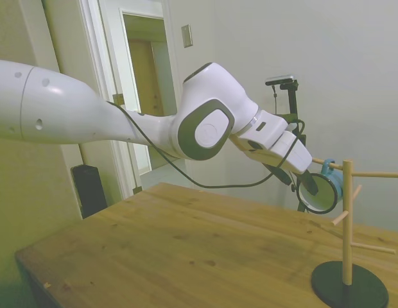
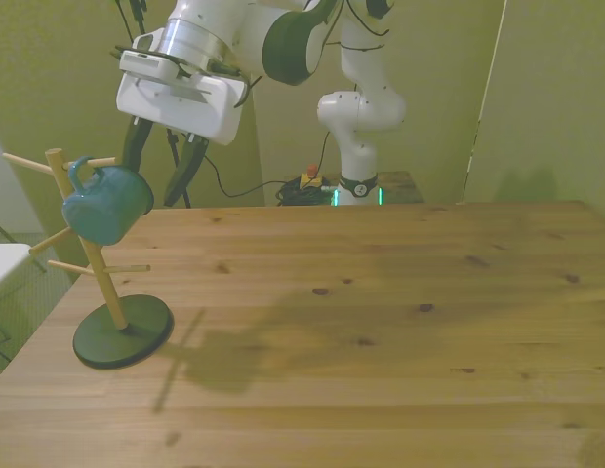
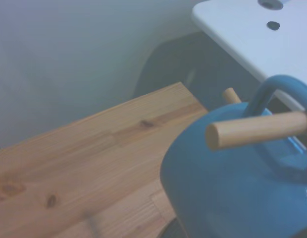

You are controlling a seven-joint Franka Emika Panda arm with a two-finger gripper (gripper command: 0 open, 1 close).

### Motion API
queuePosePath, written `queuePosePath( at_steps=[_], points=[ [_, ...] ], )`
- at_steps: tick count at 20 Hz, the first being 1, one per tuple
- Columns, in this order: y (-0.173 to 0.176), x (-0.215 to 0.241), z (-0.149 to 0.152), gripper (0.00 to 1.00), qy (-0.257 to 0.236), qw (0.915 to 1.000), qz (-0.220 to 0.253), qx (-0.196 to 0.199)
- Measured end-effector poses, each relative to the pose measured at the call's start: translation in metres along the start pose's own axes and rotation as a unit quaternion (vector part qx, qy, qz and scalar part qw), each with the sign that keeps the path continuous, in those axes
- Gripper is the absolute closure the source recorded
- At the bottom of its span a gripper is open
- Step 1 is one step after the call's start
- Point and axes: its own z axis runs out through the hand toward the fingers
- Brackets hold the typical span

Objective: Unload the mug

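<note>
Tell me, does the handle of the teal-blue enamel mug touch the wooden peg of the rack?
Touching. In the wrist view the teal-blue enamel mug hangs by its loop handle over the wooden peg, which passes through it; the front view agrees.

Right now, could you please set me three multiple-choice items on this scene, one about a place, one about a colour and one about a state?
1. Where is the mug?
A. hanging by its handle on a peg of the wooden mug tree
B. standing on the table
C. lying on the tree's base

2. What colour is the mug's outside?
A. red
B. teal-blue
C. yellow

3. How is the pincer?
A. open, both fingers by the mug's mouth
B. shut above the bare table
C. out of sight

Answers:
1 A, the wrist view shows the peg through the handle.
2 B, all views agree.
3 A, the front view shows the dark fingers spread.
</note>
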Motion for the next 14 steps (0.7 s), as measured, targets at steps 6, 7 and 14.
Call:
queuePosePath(
  at_steps=[6, 7, 14],
  points=[
    [-0.008, 0.001, 0.036, 1.0, -0.001, 0.9997, 0.016, 0.016],
    [-0.008, 0.002, 0.039, 1.0, -0.002, 0.9997, 0.018, 0.016],
    [-0.009, 0.006, 0.041, 1.0, -0.001, 0.9997, 0.013, 0.018]
  ],
)
